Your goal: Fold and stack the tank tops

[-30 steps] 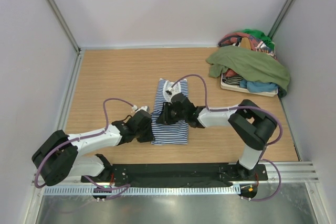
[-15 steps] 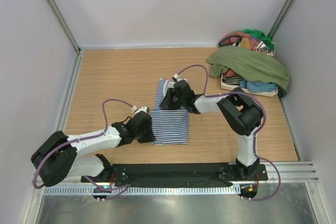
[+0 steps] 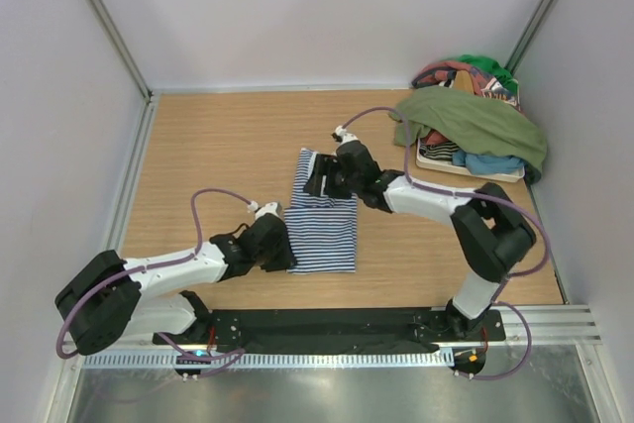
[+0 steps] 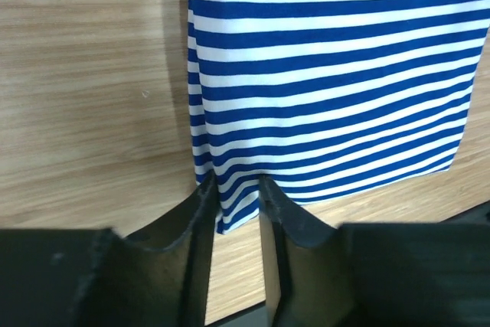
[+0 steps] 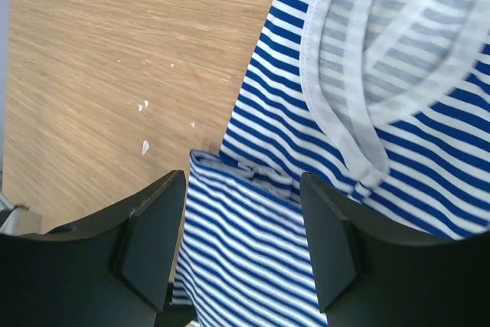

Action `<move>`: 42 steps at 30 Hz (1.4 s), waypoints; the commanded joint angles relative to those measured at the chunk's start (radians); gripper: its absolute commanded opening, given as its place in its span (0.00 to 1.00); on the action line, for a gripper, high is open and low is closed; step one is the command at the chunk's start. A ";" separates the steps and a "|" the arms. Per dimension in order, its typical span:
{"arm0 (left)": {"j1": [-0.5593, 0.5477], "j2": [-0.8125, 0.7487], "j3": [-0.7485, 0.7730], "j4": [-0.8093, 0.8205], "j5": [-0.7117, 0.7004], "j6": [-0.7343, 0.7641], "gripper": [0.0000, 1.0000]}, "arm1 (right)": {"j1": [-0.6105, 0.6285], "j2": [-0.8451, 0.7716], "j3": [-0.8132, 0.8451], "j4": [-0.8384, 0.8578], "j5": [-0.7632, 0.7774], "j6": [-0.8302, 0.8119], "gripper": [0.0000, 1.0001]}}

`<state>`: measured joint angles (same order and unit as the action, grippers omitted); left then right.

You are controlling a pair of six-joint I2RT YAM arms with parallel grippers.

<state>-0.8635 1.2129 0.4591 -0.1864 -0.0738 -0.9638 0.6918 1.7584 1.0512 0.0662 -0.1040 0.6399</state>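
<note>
The striped tank top (image 3: 327, 230) lies flat on the wooden table, folded into a narrow strip, its white-trimmed straps (image 5: 344, 74) at the far end. My left gripper (image 3: 285, 247) sits low at its near left corner. Its jaws (image 4: 235, 185) stand slightly apart, open, with that corner of the striped cloth (image 4: 329, 74) lying loose between the tips. My right gripper (image 3: 319, 183) hovers over the far part, wide open (image 5: 241, 189) above a folded edge of the cloth (image 5: 253, 266), holding nothing. The olive green tank top (image 3: 475, 121) drapes over a pile at the back right.
A heap of other clothes (image 3: 466, 76) rests on a white tray (image 3: 475, 173) in the back right corner. Grey walls enclose the table on three sides, and a metal rail (image 3: 134, 175) runs along the left. Bare wood (image 3: 218, 146) lies left of the striped top.
My right gripper carried the cloth's layer toward the far end, then opened wide and let it go. The left jaws, shut on the near corner before, have parted a little.
</note>
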 commanded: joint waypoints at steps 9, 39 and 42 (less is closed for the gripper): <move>-0.039 -0.085 -0.010 -0.117 -0.093 -0.012 0.45 | 0.003 -0.390 -0.301 -0.256 0.173 -0.034 0.71; -0.039 -0.139 -0.011 -0.193 -0.035 -0.019 0.47 | 0.219 -0.530 -0.559 -0.221 -0.002 0.155 0.55; -0.039 -0.128 -0.026 -0.179 -0.035 -0.024 0.42 | 0.236 -0.508 -0.586 -0.183 -0.005 0.175 0.50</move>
<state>-0.8978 1.0744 0.4461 -0.4007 -0.1120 -0.9710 0.9089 1.2377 0.4877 -0.1745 -0.1017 0.7662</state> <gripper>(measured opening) 0.438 0.527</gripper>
